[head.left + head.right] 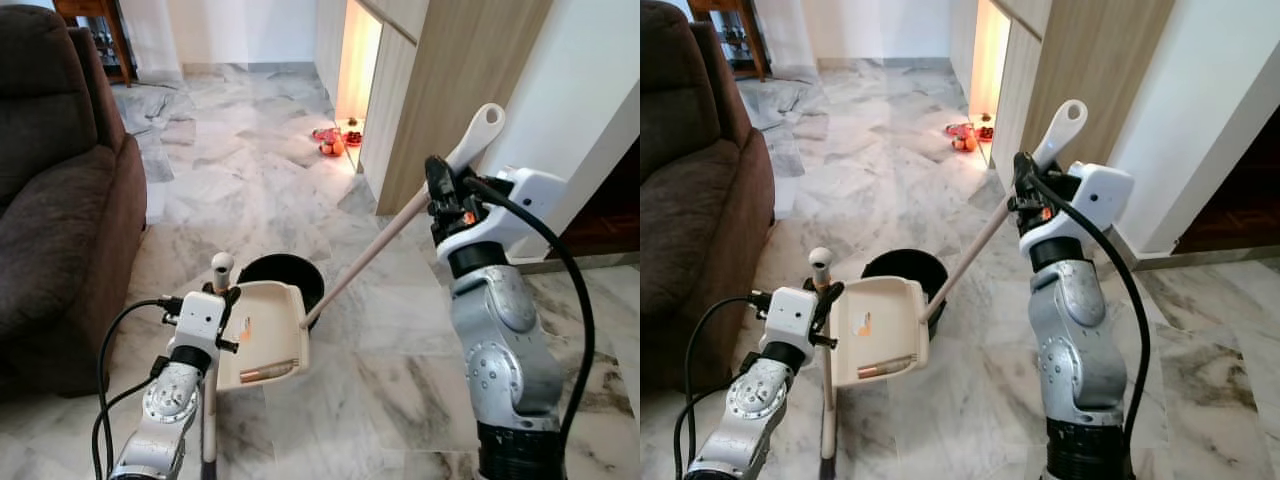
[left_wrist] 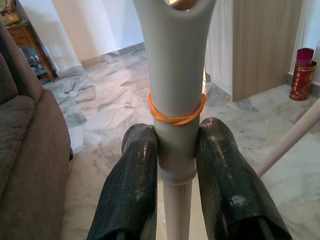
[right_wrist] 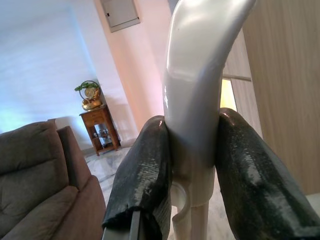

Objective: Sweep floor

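Observation:
My left gripper (image 1: 222,298) is shut on the upright handle (image 2: 176,75) of a broom; an orange rubber band circles the handle just above the fingers (image 2: 137,165). A cream dustpan is lifted and holds a brownish stick-like scrap (image 1: 268,371) and an orange bit. A black bin (image 1: 290,272) stands right behind it. My right gripper (image 1: 441,192) is shut near the white top of the dustpan's handle (image 1: 380,245), also seen up close as the grip (image 3: 195,90). The pole slants down to the left toward the pan's right edge; it joins the pan there.
A brown sofa (image 1: 60,200) fills the left side. A wood-panelled cabinet (image 1: 450,80) and a white wall stand at the right, with red items (image 1: 335,140) on the floor by a lit niche. Grey marble floor (image 1: 230,190) stretches ahead. A red cylinder (image 2: 302,80) stands by the cabinet.

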`<state>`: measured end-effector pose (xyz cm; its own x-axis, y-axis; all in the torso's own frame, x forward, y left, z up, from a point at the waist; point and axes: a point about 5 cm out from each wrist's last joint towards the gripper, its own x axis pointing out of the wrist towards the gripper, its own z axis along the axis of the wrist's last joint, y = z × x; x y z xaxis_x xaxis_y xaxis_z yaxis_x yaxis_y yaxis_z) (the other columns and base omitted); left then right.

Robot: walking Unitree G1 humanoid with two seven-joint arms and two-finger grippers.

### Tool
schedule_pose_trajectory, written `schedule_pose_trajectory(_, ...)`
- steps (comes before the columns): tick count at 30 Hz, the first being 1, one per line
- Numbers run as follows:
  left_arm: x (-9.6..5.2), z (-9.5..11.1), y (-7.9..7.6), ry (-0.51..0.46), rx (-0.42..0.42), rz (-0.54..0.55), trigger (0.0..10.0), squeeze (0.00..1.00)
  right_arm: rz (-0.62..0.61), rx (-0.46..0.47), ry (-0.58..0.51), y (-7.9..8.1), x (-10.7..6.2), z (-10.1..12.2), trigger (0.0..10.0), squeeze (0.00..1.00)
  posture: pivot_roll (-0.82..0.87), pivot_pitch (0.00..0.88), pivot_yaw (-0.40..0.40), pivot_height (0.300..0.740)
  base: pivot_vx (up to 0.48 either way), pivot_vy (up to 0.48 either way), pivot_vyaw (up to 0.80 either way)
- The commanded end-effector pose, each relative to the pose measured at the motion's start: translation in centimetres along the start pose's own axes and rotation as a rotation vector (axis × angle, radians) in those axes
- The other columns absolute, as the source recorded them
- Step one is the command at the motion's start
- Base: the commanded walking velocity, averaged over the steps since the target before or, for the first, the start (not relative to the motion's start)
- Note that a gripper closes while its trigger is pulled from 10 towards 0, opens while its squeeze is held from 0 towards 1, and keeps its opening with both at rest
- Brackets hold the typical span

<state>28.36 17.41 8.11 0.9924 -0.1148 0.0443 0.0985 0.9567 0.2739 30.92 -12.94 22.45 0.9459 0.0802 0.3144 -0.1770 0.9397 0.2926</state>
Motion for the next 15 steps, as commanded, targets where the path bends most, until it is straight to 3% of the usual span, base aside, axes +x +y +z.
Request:
schedule_pose_trajectory(1,0.36,0.95,0.24,-0.053,0.014,0.013,10.0,0.0,-0.002,0.0,-0.087,0.18,0.49,1.41,10.0,0.0,0.1,0.0,-0.043,0.74,0.0,0.0,0.0)
schedule_pose_trajectory(15,0.06,1.02,0.49,-0.061,0.023,0.034,10.0,0.0,0.002,-0.002,-0.097,0.45,0.73,0.95,10.0,0.0,0.11,0.0,-0.043,0.74,0.0,0.0,0.0)
